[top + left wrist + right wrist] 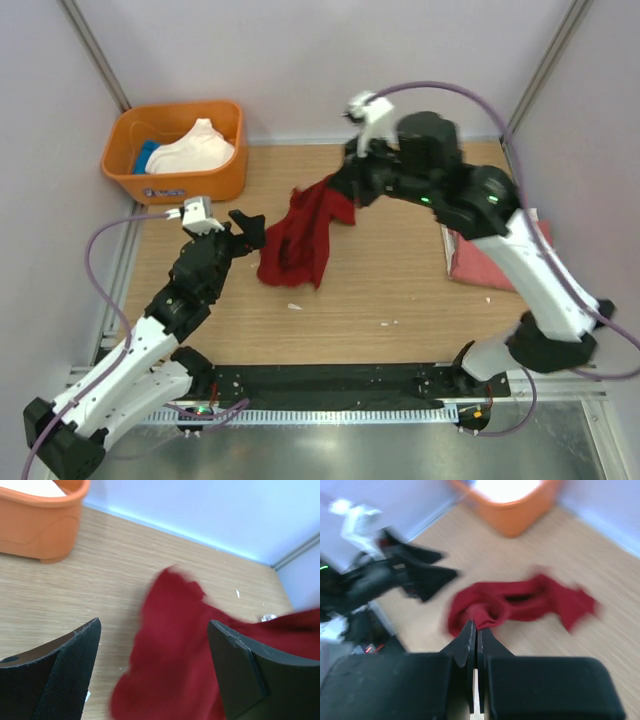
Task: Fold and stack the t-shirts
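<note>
Two claws are seen over a wooden table (400,290). One dark red shirt (300,235) is pinched at its top end by the right claw (340,186), and the two fingers are pressed tight together on the cloth. The shirt is lifted at that end, and its lower part hangs in the air over the table near the middle. The left claw (247,228) is spread wide and nothing is held in it. It is placed just beside the left edge of the red shirt. An orange tub (225,180) is set in the far left corner, and a cream shirt (200,148) and some blue cloth (147,155) are piled inside it. A pink shirt (480,262) is laid flat at the right side of the table, partly hidden by the right arm.
</note>
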`<state>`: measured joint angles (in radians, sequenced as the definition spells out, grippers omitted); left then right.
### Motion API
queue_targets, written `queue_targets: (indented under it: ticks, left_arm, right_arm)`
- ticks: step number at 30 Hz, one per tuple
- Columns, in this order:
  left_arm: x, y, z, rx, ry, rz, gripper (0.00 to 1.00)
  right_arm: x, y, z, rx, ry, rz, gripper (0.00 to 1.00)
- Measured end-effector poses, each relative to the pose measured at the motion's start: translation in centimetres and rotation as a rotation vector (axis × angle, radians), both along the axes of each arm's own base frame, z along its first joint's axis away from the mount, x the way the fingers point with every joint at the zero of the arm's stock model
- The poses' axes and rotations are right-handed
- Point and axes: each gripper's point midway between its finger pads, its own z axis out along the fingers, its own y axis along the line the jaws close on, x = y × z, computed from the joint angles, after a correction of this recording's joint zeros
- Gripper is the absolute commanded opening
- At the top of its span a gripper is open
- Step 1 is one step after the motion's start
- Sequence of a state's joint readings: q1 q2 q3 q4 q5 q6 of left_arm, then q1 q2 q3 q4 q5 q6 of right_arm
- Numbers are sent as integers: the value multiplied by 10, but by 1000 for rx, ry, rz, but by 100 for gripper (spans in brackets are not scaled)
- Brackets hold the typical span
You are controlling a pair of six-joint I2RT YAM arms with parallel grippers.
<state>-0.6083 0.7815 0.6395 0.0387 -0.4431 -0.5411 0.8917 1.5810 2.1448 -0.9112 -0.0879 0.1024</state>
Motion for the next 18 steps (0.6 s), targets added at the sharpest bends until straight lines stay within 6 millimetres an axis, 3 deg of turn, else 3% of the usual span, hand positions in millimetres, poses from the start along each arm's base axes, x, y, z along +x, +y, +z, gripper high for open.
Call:
queue_targets:
  ticks: [4,6,7,9,13,16,18]
  left_arm:
    - [-16,20,6,-31,-34,45,87]
    - [-23,24,11,-48,-46,45,87]
    - [-25,24,13,-56,-51,41,87]
    - [-27,22,15,-63,-54,23,87]
    - [-23,2,3,-17,0,-66,88]
    - [-16,-19,-12,34,65,-150,89]
    - [-11,-32,-24,67,110,-195,91]
  right_arm:
    - [20,-117,20,32,-75,-327,1]
    - [35,-161,17,33,-80,-501,1]
    - [40,-170,14,36,-75,-545,1]
    - [50,-170,-7,23,-36,-578,1]
    - [73,-160,-84,-79,110,-619,1]
    - [79,-175,-145,-175,223,-681,1]
    - [77,-186,-157,-198,251,-712,1]
